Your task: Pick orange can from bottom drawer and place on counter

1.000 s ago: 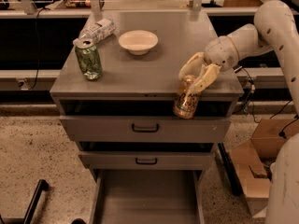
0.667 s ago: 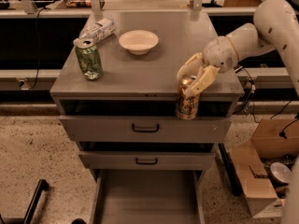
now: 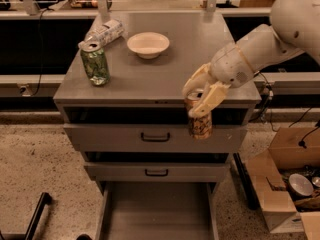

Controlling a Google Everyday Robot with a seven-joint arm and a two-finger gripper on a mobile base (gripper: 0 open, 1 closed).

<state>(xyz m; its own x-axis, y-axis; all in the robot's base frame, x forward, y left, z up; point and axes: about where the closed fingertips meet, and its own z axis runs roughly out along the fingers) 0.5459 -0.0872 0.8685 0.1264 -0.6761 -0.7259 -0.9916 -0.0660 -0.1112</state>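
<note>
Camera view, fingers (image 3: 210, 100) clasping one orange can (image 3: 200, 127)

Robotics lab (robot jaws at counter (image 3: 150, 79) front, cardboard box (image 3: 280, 184), speckled floor (image 3: 40, 154)).

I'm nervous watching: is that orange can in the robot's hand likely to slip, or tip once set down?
The orange can looks smooth and rigid, so the gripper, shut round its top in front of the counter edge, could let it slide. Tall and narrow, it probably tips easily; lying down, it would likely roll.
</note>
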